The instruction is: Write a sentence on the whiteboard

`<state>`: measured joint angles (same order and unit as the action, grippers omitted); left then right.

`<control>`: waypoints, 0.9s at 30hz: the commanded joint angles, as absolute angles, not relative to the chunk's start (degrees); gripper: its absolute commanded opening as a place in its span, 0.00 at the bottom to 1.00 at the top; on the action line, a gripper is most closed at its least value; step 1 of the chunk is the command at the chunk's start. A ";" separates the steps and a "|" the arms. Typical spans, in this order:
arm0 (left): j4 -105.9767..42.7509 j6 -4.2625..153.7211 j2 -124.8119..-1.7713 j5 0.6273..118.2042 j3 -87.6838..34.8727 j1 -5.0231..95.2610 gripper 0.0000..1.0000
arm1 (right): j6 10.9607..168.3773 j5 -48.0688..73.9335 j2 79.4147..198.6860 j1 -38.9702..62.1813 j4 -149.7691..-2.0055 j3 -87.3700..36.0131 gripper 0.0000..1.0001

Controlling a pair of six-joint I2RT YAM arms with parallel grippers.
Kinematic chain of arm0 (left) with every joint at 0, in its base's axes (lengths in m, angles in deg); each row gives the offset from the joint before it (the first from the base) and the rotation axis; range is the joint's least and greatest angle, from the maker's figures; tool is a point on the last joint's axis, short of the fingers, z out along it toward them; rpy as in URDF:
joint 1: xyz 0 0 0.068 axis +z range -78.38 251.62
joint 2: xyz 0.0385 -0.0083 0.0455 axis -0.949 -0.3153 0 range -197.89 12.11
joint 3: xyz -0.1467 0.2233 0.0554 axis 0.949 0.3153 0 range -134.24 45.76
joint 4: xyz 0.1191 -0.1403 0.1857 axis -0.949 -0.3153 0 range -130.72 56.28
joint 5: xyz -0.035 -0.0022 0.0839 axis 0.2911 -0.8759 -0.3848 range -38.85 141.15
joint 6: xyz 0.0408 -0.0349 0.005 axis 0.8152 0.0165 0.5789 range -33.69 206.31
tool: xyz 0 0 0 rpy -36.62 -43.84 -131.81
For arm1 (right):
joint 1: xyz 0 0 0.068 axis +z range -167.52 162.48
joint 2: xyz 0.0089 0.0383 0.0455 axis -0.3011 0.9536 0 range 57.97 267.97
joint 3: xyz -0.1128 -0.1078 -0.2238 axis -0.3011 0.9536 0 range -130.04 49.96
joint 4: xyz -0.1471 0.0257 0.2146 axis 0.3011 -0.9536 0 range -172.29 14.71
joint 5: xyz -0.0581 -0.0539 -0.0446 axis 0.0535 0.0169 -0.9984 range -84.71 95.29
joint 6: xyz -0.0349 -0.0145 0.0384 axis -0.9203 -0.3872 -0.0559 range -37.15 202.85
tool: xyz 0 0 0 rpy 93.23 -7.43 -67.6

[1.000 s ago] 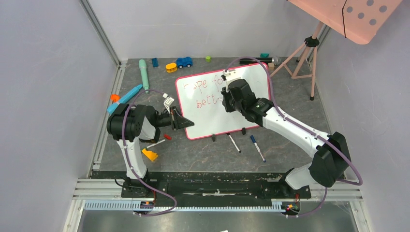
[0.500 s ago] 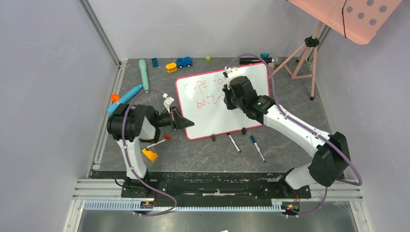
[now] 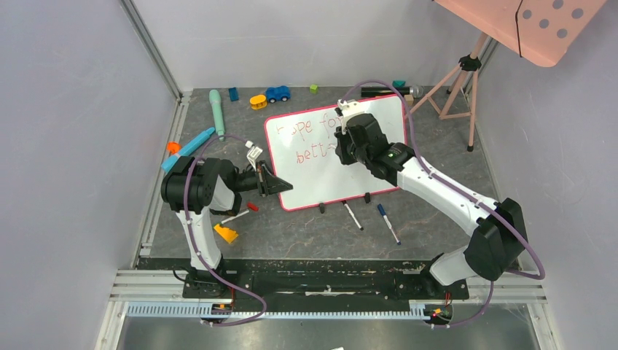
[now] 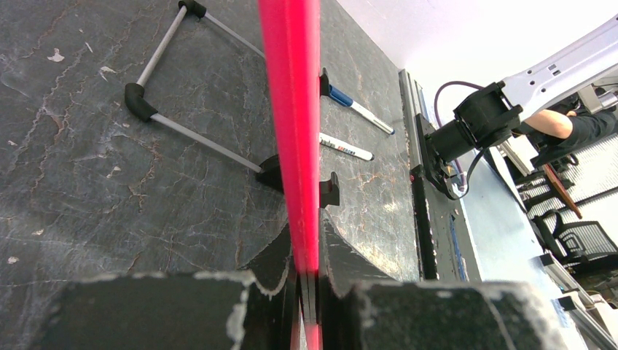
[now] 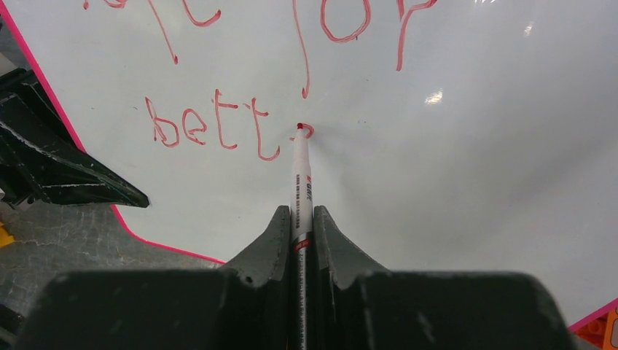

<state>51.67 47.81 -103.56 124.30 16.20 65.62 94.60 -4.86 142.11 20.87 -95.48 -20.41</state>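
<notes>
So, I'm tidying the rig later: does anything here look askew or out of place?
The whiteboard stands skewed rather than square-on, the left fingers clamped on its red frame. Two markers lie loose in front of it. Nothing looks spilled or broken.

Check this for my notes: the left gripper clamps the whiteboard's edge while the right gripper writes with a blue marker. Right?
No: the marker is red, not blue, as the right wrist view shows. The rest holds: left gripper clamps the whiteboard's edge, right gripper writes.
</notes>
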 commanded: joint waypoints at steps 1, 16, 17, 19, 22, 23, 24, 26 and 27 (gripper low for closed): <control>55.50 55.70 -104.05 127.68 16.07 64.41 0.02 | 94.44 -3.80 142.11 20.46 -93.00 -19.55 0.00; 55.49 55.55 -104.16 127.54 16.04 64.37 0.02 | 94.99 -6.35 140.64 20.50 -95.38 -16.81 0.00; 55.49 55.49 -104.14 127.56 15.97 64.41 0.02 | 94.98 -6.90 140.61 20.44 -95.61 -17.16 0.00; 55.50 55.54 -104.04 127.50 15.97 64.41 0.02 | 94.84 -7.74 140.50 20.43 -95.95 -17.58 0.00; 55.49 55.50 -104.03 127.54 16.02 64.41 0.02 | 94.71 -8.49 140.37 20.44 -96.17 -18.07 0.00; 55.50 55.50 -104.05 127.53 15.99 64.41 0.02 | 94.71 -8.65 140.37 20.44 -96.20 -18.23 0.00; 55.49 55.47 -104.07 127.53 15.97 64.41 0.02 | 94.73 -8.81 140.26 20.43 -96.23 -18.37 0.00; 55.50 55.54 -104.12 127.48 15.97 64.41 0.02 | 94.62 -8.84 140.01 20.41 -96.23 -18.60 0.00; 55.49 55.48 -104.10 127.53 15.97 64.41 0.02 | 94.61 -8.94 139.83 20.44 -96.20 -18.60 0.00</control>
<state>51.62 47.81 -103.56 124.26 16.20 65.62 95.21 -4.27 140.82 21.00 -95.41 -17.11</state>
